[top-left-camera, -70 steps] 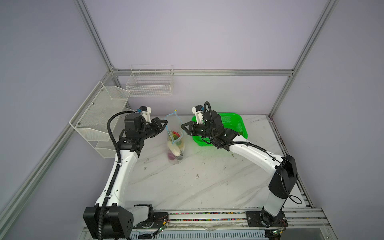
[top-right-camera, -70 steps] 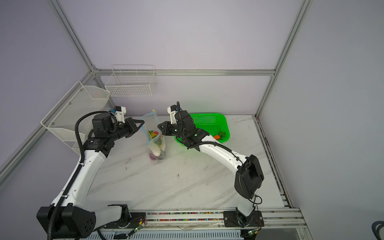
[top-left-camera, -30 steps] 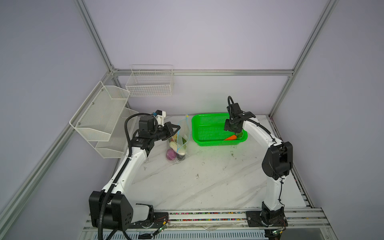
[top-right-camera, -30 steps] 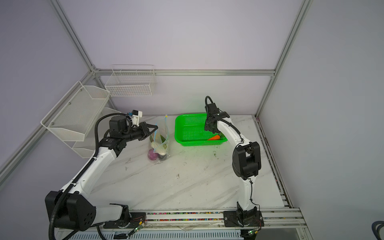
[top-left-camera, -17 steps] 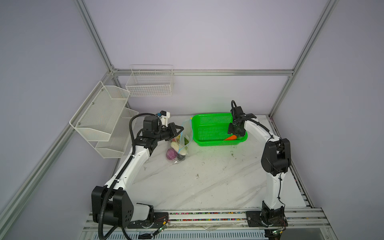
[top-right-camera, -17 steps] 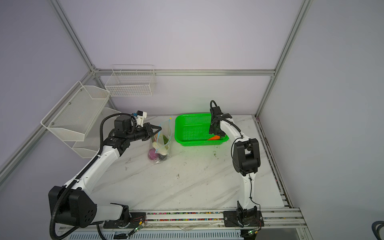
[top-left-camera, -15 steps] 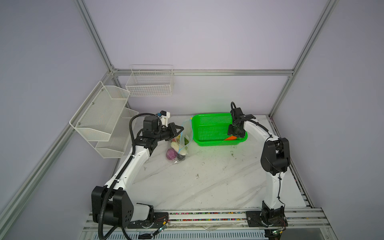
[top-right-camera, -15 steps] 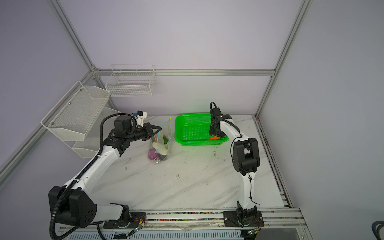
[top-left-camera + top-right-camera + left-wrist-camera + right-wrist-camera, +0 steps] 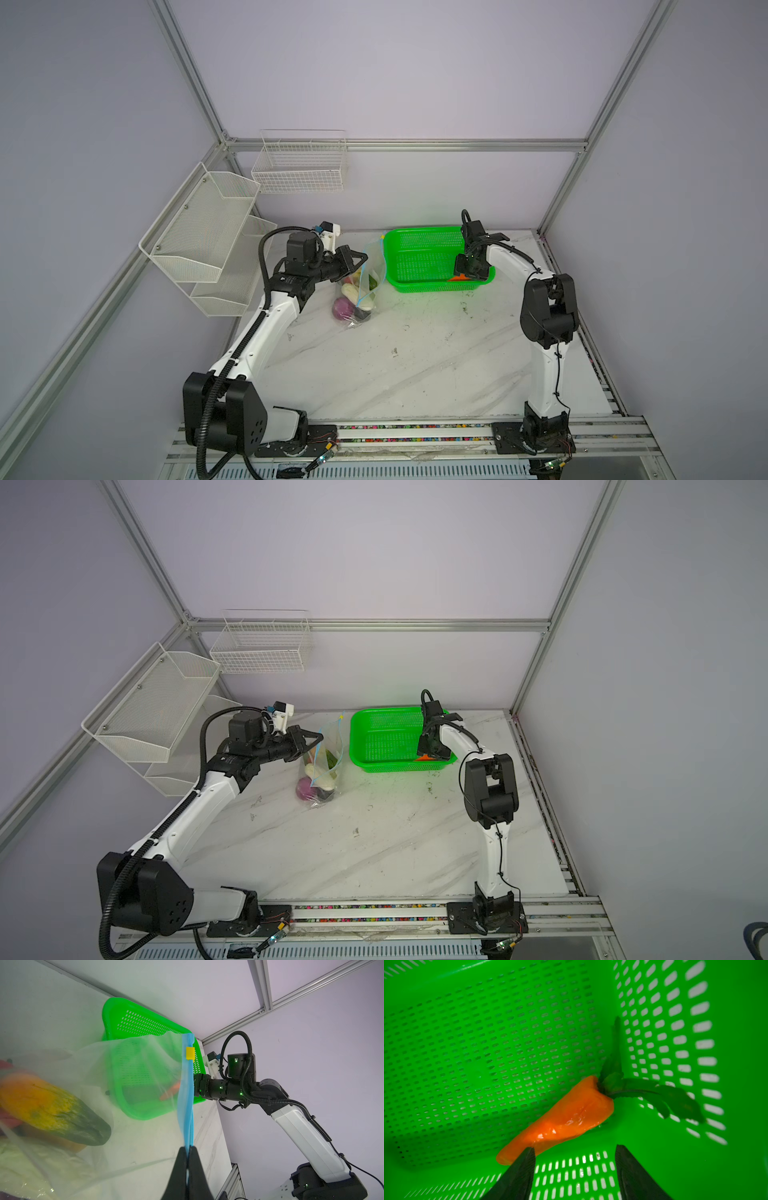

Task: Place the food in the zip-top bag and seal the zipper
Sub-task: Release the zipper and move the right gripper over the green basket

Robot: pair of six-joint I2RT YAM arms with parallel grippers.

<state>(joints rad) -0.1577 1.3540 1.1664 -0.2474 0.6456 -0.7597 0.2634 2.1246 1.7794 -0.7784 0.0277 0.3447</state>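
The clear zip-top bag (image 9: 368, 286) (image 9: 323, 766) stands on the table left of the green basket, holding a purple onion (image 9: 343, 308), a white oblong (image 9: 365, 303) and other food. My left gripper (image 9: 187, 1148) (image 9: 362, 260) is shut on the blue zipper (image 9: 188, 1095) and holds that edge up. The yellow slider (image 9: 190, 1053) sits near the strip's far end. An orange carrot (image 9: 562, 1118) (image 9: 459, 277) lies in the basket's near right corner. My right gripper (image 9: 574, 1148) (image 9: 467, 270) hangs open just over it, one fingertip (image 9: 525, 1159) in front of the carrot's tip.
The green perforated basket (image 9: 415, 257) (image 9: 382, 733) (image 9: 488, 1043) stands at the back of the marble table (image 9: 395, 353). White mesh shelves (image 9: 199, 232) hang on the left wall and a wire basket (image 9: 299, 166) on the back wall.
My right gripper has left the bag, gone down into the basket's right corner over the carrot, and its jaws have widened. My left gripper, still shut on the zipper, has shifted right and lower.
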